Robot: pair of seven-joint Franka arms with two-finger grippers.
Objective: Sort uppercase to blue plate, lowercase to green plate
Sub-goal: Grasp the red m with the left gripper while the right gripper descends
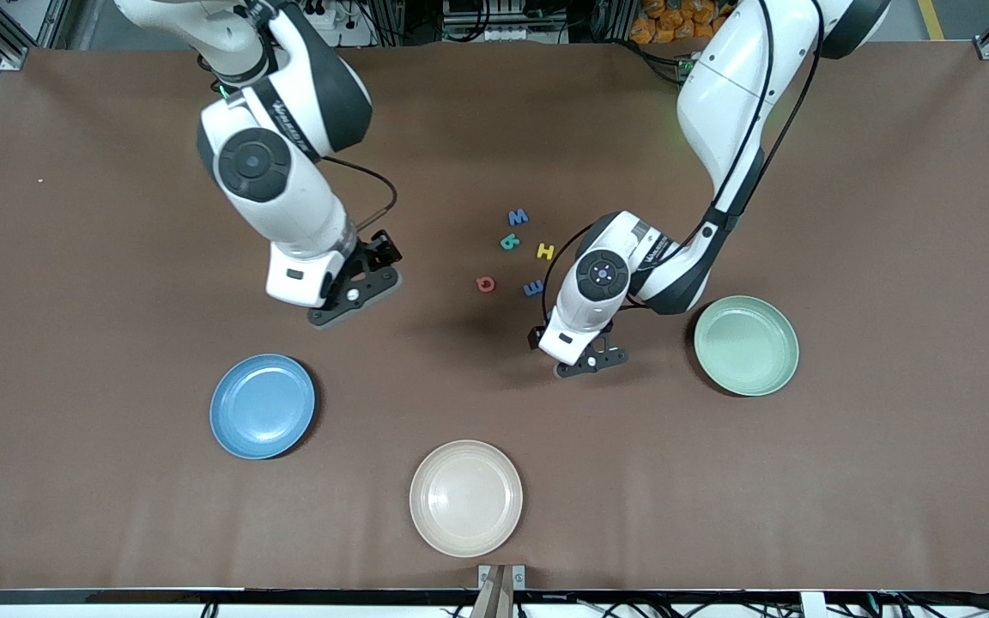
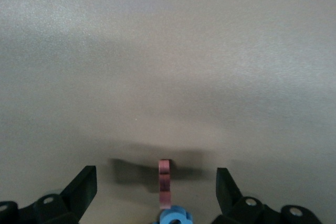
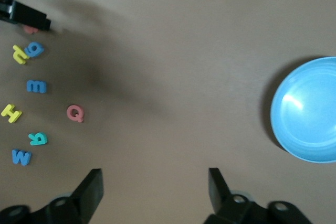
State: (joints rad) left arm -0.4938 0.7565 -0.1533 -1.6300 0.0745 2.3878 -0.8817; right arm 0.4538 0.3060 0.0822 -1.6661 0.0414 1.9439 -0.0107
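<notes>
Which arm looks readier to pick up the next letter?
Probably the left. Its gripper hangs low over the table beside the letters, jaws open around a red letter. The right gripper waits open nearer the blue plate.

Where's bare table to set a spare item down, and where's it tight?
Bare brown table lies between the blue plate and the green plate, above the cream plate, and along both table ends. Crowded: the letter cluster mid-table, with the left gripper low beside it. The right gripper hangs open above the blue plate's side.
</notes>
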